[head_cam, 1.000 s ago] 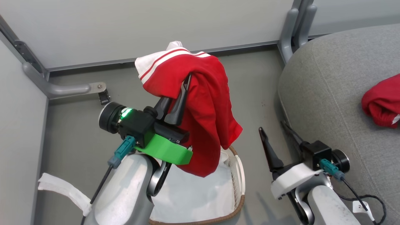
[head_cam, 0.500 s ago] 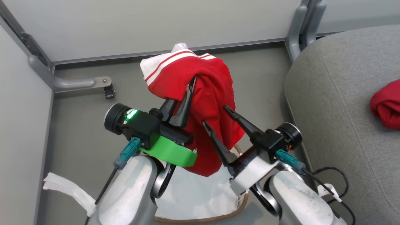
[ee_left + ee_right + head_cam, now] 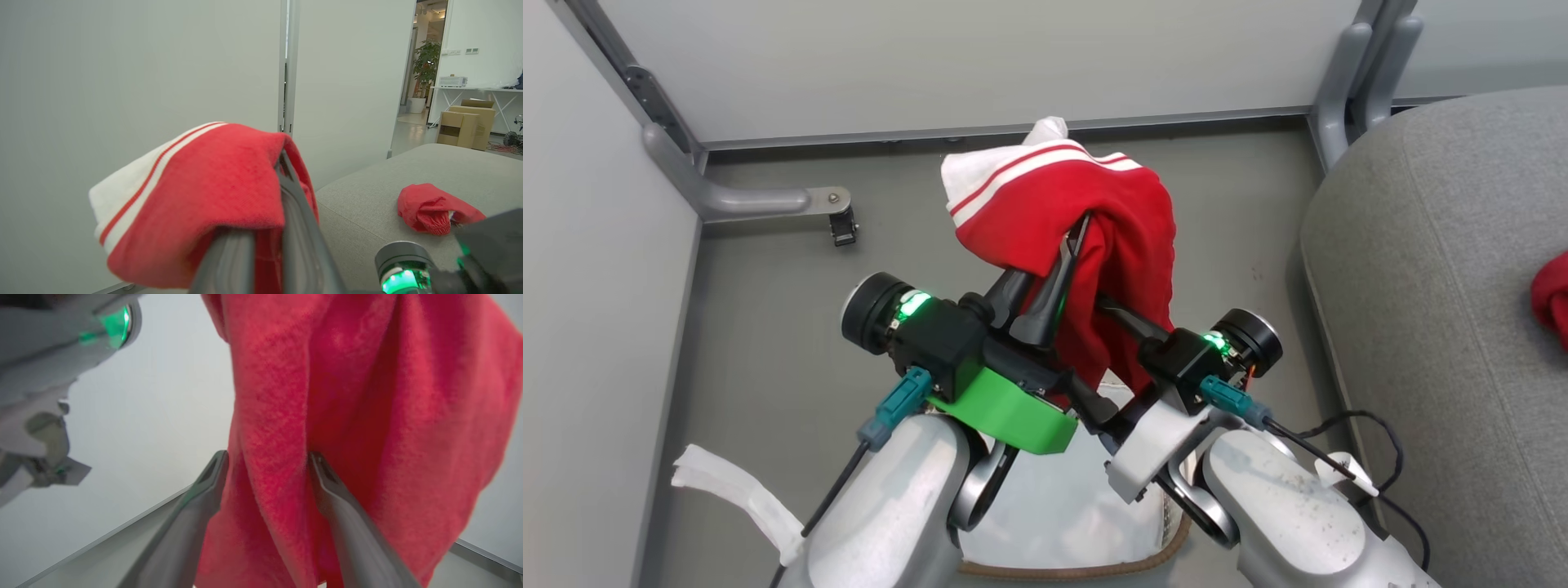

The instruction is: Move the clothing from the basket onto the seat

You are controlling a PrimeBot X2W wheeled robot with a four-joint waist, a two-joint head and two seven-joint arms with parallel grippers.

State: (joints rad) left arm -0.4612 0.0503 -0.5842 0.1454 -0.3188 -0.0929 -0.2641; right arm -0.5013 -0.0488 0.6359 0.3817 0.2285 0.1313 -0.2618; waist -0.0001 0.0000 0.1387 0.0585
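Note:
My left gripper (image 3: 1081,222) is shut on the clothing (image 3: 1045,196), a red garment with white stripes and a white band, and holds it up above the basket (image 3: 1094,562). The fabric drapes over its fingertips (image 3: 282,157) and hangs down. My right gripper (image 3: 1088,347) is open, with a hanging red fold (image 3: 367,396) between its fingers (image 3: 212,473); the jaws have not closed on it. A second red garment (image 3: 433,208) lies on the light grey seat (image 3: 1421,245) at the right. The basket's white liner (image 3: 1054,506) shows under both arms.
Pale wall panels close off the back and left. A grey metal frame foot (image 3: 760,200) and a small black caster (image 3: 843,229) sit on the grey floor. A white strip (image 3: 735,498) lies at the lower left. A black cable (image 3: 1347,453) trails beside my right arm.
My right gripper has swung left from beside the seat to the hanging garment, and its open fingers now straddle the fabric. The head camera has turned. The left gripper keeps its hold.

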